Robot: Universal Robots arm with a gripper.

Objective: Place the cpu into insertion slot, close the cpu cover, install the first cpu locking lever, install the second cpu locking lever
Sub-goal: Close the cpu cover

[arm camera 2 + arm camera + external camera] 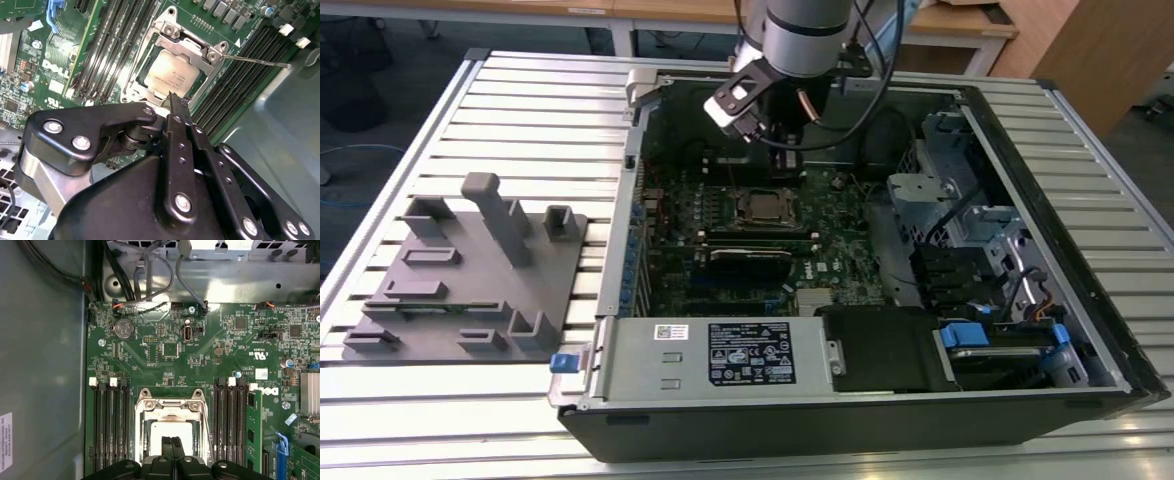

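Observation:
The cpu (171, 78) lies in the insertion slot (758, 206) on the green motherboard, its silver top showing. The cpu cover (196, 49), a silvery frame, lies flat over the chip's edges. A thin metal locking lever (256, 60) sticks out sideways from one corner of the socket. My gripper (170, 96) hangs just above the socket's edge with its two dark fingers pressed together and nothing between them. In the first wrist view the shut fingertips (172, 442) overlap the cpu (172, 431) inside the cover (170, 407). In the exterior view the gripper (778, 160) is above the socket.
Long black memory slots (107, 425) flank the socket on both sides. A grey labelled box (720, 352) sits at the case's front, and drive cages (961, 220) are on the exterior view's right. A grey fixture plate (467, 280) lies on the table outside the case.

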